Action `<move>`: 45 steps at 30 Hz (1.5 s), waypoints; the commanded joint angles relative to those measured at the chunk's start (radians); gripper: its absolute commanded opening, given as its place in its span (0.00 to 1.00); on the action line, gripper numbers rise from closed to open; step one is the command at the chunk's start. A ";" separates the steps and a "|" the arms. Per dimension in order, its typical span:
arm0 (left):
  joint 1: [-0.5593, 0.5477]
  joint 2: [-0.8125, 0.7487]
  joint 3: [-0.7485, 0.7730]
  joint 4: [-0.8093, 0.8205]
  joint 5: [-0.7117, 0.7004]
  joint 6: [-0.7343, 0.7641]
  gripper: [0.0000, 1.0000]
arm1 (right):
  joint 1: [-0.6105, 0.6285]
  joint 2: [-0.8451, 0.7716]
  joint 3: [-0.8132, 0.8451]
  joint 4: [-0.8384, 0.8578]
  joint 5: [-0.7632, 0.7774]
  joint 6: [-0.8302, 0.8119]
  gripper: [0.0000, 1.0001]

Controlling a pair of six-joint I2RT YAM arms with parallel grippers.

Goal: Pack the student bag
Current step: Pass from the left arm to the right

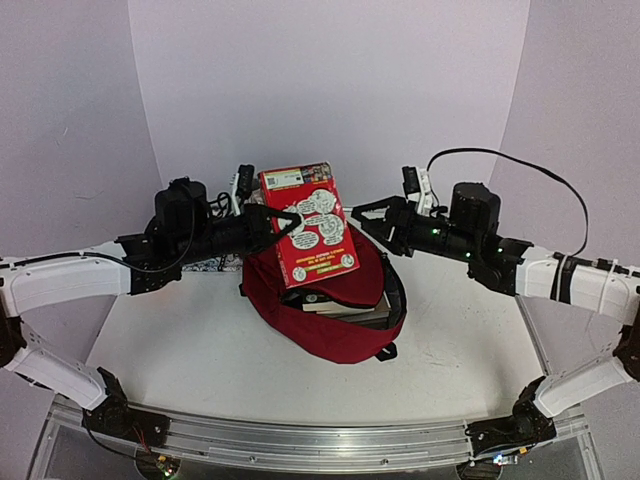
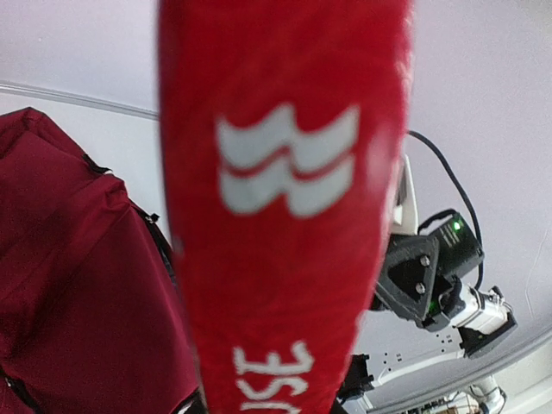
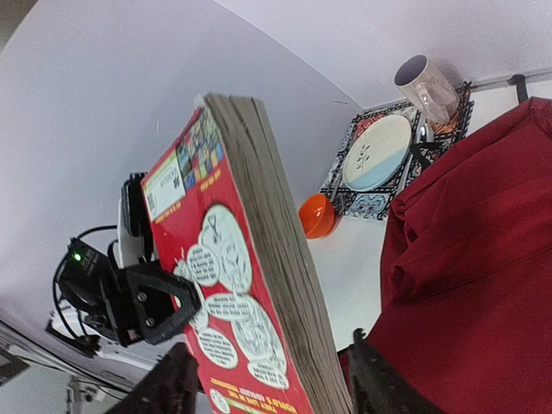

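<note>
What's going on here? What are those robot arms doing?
They are packing a school bag. The left arm's claw is clamped on a red paperback book with white speech bubbles on its cover, holding it tilted above the open dark red fabric backpack. The right arm's claw is open beside the book's other edge and isn't gripping it. A few other books already lie inside the backpack.

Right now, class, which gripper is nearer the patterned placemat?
Left. The left gripper, shut on the red book, is on the side of the student bag where the patterned placemat lies; the right gripper, open, is beyond the book.
</note>
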 commanded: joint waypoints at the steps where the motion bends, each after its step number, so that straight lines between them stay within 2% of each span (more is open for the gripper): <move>1: 0.026 -0.104 -0.050 0.171 -0.117 -0.061 0.00 | 0.066 0.003 -0.040 0.164 0.084 0.004 0.74; 4: 0.036 -0.129 -0.088 0.211 -0.162 -0.088 0.00 | 0.098 0.028 -0.093 0.278 0.108 0.056 0.88; 8: 0.047 -0.154 -0.156 0.318 -0.196 -0.149 0.00 | 0.142 0.074 -0.117 0.376 0.139 0.090 0.98; 21: 0.051 -0.151 -0.176 0.448 -0.154 -0.226 0.00 | 0.195 0.288 -0.010 0.633 0.054 0.176 0.98; 31: 0.050 -0.137 -0.206 0.475 -0.121 -0.265 0.00 | 0.195 0.285 0.059 0.697 0.007 0.124 0.96; 35: 0.051 -0.138 -0.220 0.481 -0.114 -0.276 0.00 | 0.194 0.262 0.059 0.698 0.025 0.107 0.89; 40: 0.051 -0.137 -0.235 0.487 -0.092 -0.292 0.00 | 0.194 0.260 0.058 0.707 0.029 0.102 0.71; 45: 0.051 -0.143 -0.253 0.495 -0.082 -0.292 0.01 | 0.193 0.270 0.052 0.743 0.021 0.111 0.36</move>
